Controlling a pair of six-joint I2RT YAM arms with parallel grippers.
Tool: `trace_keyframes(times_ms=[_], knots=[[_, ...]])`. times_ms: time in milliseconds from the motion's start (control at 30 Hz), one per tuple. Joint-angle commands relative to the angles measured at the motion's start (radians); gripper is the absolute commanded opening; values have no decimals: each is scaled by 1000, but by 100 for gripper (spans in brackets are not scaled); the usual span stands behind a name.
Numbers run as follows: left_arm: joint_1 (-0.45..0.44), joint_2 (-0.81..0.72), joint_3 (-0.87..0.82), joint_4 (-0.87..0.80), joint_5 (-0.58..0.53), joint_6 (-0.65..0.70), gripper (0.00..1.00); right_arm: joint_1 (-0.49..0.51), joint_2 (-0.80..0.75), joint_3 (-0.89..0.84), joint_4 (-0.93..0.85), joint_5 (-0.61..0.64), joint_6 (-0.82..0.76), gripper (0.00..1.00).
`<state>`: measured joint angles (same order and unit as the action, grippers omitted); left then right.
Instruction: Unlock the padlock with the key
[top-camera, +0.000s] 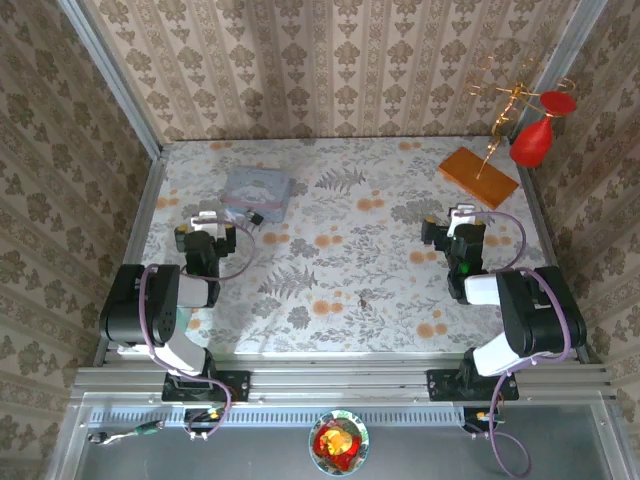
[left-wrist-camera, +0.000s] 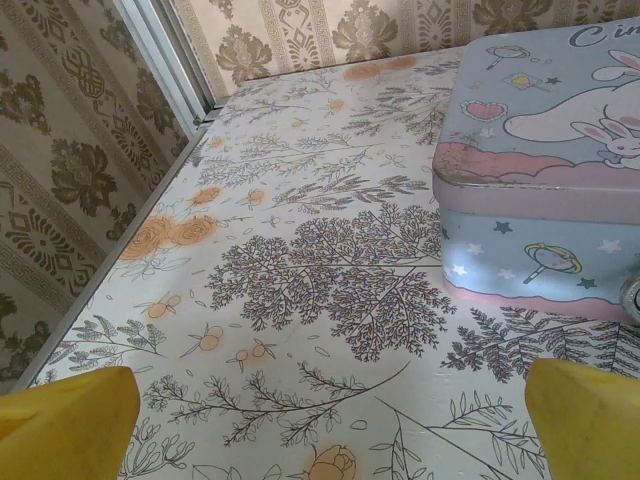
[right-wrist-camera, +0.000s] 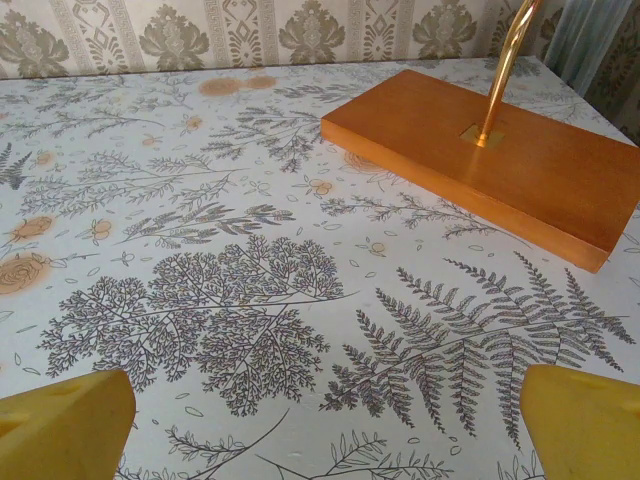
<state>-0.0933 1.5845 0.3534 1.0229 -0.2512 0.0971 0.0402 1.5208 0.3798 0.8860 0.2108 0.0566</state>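
Observation:
The padlock (top-camera: 254, 216) is a tiny dark thing lying against the near edge of the pale blue cartoon tin (top-camera: 256, 189), just right of my left gripper (top-camera: 211, 226). In the left wrist view a sliver of rounded metal (left-wrist-camera: 632, 295) pokes in at the right edge below the tin (left-wrist-camera: 540, 170); what it is cannot be told. The key (top-camera: 362, 298) is a dark speck on the table's near middle, between the two arms. My left gripper (left-wrist-camera: 330, 430) is open over bare tablecloth. My right gripper (top-camera: 460, 228) (right-wrist-camera: 330, 430) is also open, with nothing between its fingers.
A wooden base (top-camera: 478, 177) (right-wrist-camera: 490, 160) with a gold pole stands at the back right, just beyond the right gripper, and red ornaments (top-camera: 533, 140) hang from it. Metal rails and wallpapered walls (top-camera: 150, 190) close in the table on three sides.

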Motion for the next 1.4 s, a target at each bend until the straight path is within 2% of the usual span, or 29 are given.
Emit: trace_keyframes(times_ms=[0, 800, 900, 967, 1067, 1167, 1267, 1367], knots=[[3, -14, 2, -9, -10, -23, 100, 6, 7, 12, -4, 30, 6, 100], [1, -20, -1, -2, -12, -17, 100, 6, 7, 13, -5, 30, 5, 100], [-16, -78, -30, 1, -22, -1, 100, 6, 7, 13, -5, 29, 6, 100], [-74, -140, -32, -30, -104, 48, 100, 5, 7, 12, -4, 30, 5, 100], [-163, -249, 1, -160, -147, 134, 100, 6, 6, 13, -4, 30, 4, 100], [-245, -378, 22, -304, -182, 140, 100, 6, 6, 12, -2, 29, 3, 100], [-310, -532, 30, -448, -192, 86, 100, 8, 4, 10, -1, 22, -3, 100], [-323, -700, 45, -610, -205, -78, 100, 27, -28, -6, 2, 7, -32, 100]])
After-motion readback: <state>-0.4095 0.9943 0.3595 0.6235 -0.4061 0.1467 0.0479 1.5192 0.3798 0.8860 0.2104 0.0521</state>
